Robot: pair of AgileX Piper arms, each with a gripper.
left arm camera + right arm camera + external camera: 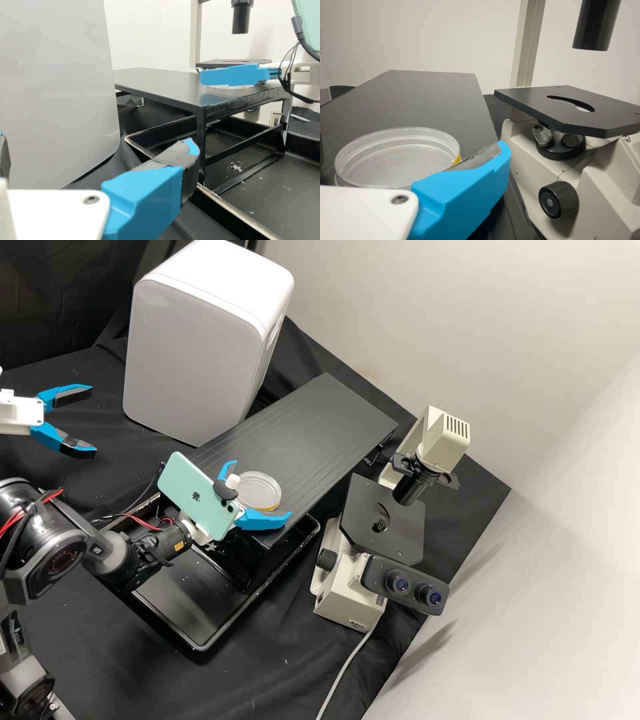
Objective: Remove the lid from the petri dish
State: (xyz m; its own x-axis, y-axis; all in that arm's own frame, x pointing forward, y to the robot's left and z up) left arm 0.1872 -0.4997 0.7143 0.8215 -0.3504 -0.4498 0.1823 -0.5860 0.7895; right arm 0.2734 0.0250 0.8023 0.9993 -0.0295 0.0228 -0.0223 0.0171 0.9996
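Observation:
A clear, lidded petri dish (259, 489) (397, 155) sits near the front corner of a black ribbed platform (313, 427) (170, 85). My right gripper (260, 490) is open and level with the dish, one blue finger on each side of it, and I cannot tell whether they touch it. In the right wrist view one of its fingers (465, 190) lies close beside the dish rim. My left gripper (87, 420) hangs open and empty at the far left, well away from the dish. One of its fingers (150, 200) points toward the platform.
A large white box (200, 340) (55, 90) stands at the back left, beside the platform. A microscope (387, 540) (560, 150) stands just right of the platform. A shallow black tray (200, 613) (240, 175) lies under the platform's front end.

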